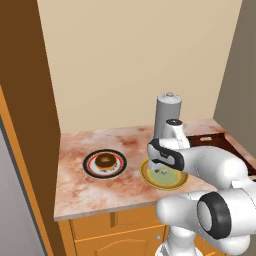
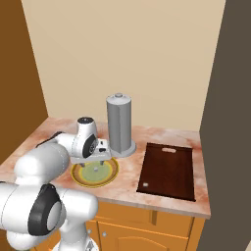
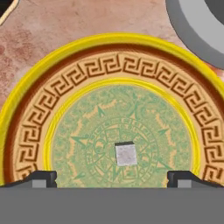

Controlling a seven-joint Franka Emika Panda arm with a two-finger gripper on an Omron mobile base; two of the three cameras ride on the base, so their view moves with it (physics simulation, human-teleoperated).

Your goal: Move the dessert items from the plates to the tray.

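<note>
The small pale lump [image 3: 126,155] lies at the centre of the yellow-rimmed plate [image 3: 26,109], below the gripper [image 3: 112,177] and between its two fingertips [image 3: 41,177], a little toward the right one. The jaws are spread wide, holding nothing. The grey cylinder [image 2: 119,125] stands just beyond the plate's far edge. The donut [image 1: 105,160] sits on the black-rimmed plate [image 1: 90,165] to the left. The tray [image 2: 166,169] lies well apart on the right with bare counter [image 2: 128,169] between.

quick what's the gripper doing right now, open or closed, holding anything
Gripper: open and empty, fingertips spread wide above the small pale greyish-white lump on the yellow-rimmed, green-centred round plate.
</note>
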